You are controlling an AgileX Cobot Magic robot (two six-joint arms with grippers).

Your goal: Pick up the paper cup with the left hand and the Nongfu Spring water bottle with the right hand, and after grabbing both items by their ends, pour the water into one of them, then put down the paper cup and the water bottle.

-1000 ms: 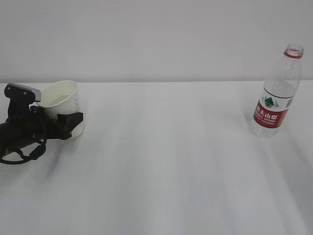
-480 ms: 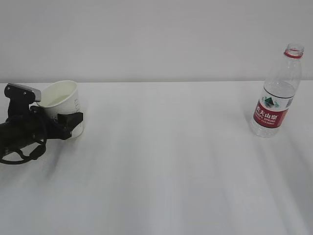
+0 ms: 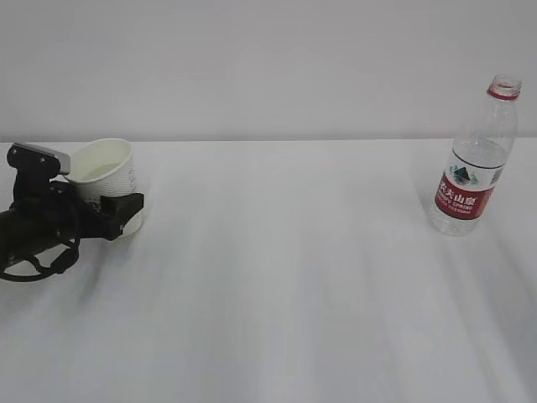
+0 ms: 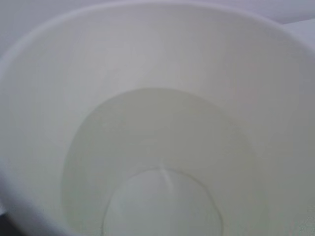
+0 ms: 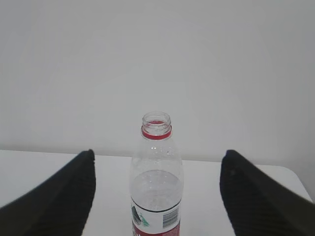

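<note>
Paper cup (image 3: 107, 180) | left end effector (image 3: 117, 206) astride | right end effector (image 5: 156, 196) agape

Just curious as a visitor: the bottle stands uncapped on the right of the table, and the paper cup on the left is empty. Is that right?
Not quite. The bottle does stand uncapped on the right, but the cup on the left isn't empty: the left wrist view shows water in its bottom.
</note>
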